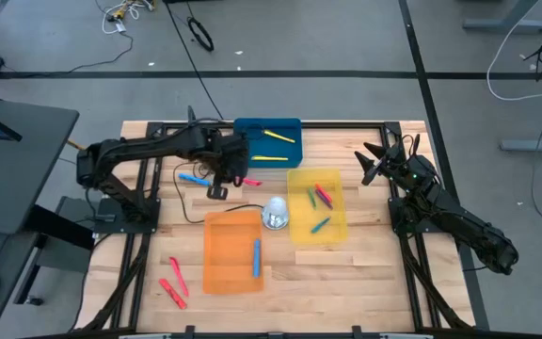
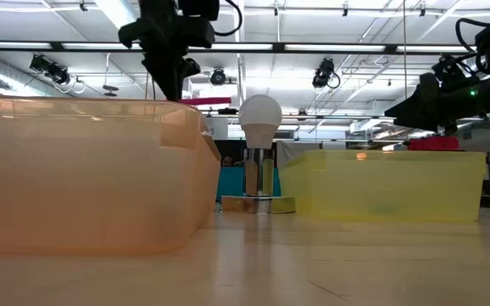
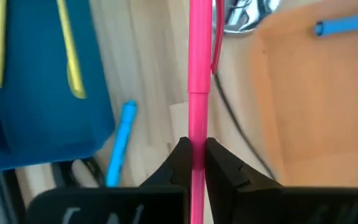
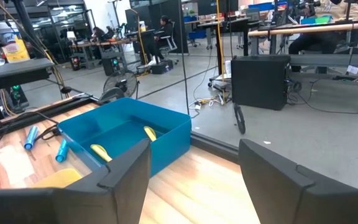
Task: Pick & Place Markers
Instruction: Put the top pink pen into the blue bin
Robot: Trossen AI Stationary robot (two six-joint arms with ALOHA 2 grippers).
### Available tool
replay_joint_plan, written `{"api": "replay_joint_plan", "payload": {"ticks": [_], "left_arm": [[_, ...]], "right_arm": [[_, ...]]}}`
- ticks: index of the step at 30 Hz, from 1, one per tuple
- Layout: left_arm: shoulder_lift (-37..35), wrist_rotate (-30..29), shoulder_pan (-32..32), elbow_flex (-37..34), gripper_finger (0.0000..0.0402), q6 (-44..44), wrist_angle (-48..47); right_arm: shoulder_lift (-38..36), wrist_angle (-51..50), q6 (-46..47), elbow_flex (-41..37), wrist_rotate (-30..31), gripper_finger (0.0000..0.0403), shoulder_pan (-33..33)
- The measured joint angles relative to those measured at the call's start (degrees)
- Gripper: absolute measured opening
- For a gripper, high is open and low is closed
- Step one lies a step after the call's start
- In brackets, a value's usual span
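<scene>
My left gripper (image 1: 222, 182) hangs over the wood between the blue tray (image 1: 268, 141) and the orange tray (image 1: 232, 250), shut on a pink marker (image 3: 197, 68). Two yellow markers (image 3: 70, 56) lie in the blue tray. A light blue marker (image 1: 256, 256) lies in the orange tray. Red, green and blue markers (image 1: 320, 200) lie in the yellow tray (image 1: 317, 226). Loose on the table are two light blue markers (image 3: 120, 143) and two red ones (image 1: 175, 282). My right gripper (image 1: 373, 162) waits open at the far right, holding nothing. My left gripper pinches the pink marker between its two fingers, near one end of the barrel (image 3: 197, 146). The fingers come steeply from above and lie across it. The marker (image 2: 204, 100) sticks out level from the gripper, lifted clear above the orange tray's rim.
A white bulb on a silver stand (image 1: 275, 214) stands between the orange and yellow trays. A black cable (image 1: 191, 207) runs over the wood beside the orange tray. A black frame (image 1: 346, 125) borders the table.
</scene>
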Motion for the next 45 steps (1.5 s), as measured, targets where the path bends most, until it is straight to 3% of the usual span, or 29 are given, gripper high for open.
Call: {"api": "replay_joint_plan", "payload": {"ticks": [7, 29, 45], "left_arm": [[4.8, -0.3, 5.0, 7.2, 0.0023, 0.8, 0.2], [30.7, 0.5, 14.0, 41.9, 0.0023, 1.2, -8.5], [36.5, 1.7, 14.1, 43.5, 0.0023, 0.0, -11.3]], "right_arm": [[0.0, 0.0, 0.0, 0.0, 0.0, 0.0245, 0.0], [0.0, 0.0, 0.0, 0.0, 0.0, 0.0245, 0.0], [0.0, 0.0, 0.0, 0.0, 0.0, 0.0245, 0.0]]}}
